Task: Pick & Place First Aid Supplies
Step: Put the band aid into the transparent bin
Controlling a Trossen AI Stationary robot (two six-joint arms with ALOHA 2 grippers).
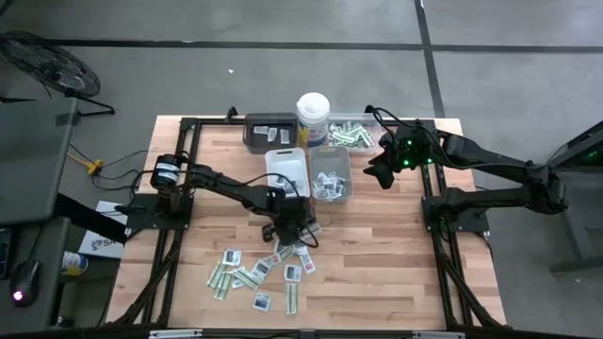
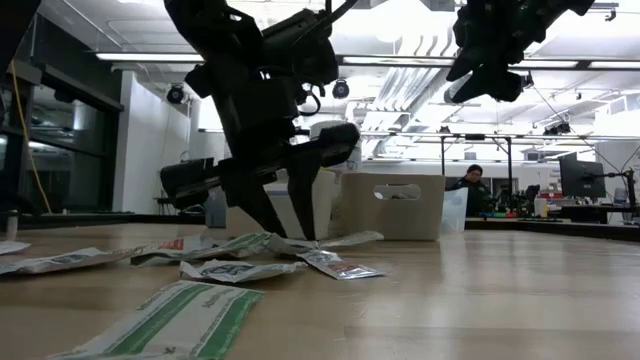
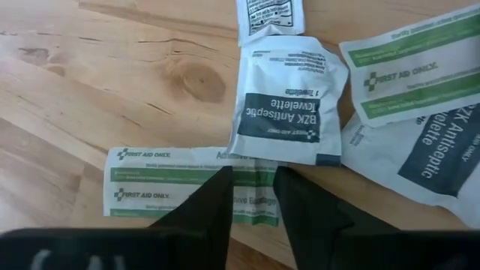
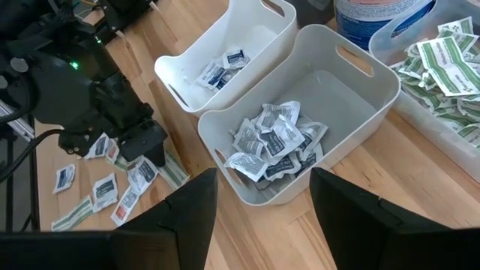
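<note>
Left gripper (image 3: 251, 199) low over the green-striped bandage strip (image 3: 180, 184) on the bench (image 3: 90, 75), jaws narrow and astride it, nothing held; pinch the strip alone, clear of the overlapping towelette sachet (image 3: 289, 101); right gripper (image 4: 262, 214) waits half open beside the grey bin (image 4: 360, 82).

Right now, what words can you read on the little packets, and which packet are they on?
"FIRST AID ONLY": green-striped strip under the left gripper.
"BZK Antiseptic Towelette": white sachet with a dark panel.
"FIRST AID ONLY": second green strip.
"Antiseptic": partly cut-off sachet.
Small print elsewhere is too blurred.

Overhead, table-level, two wrist views
</note>
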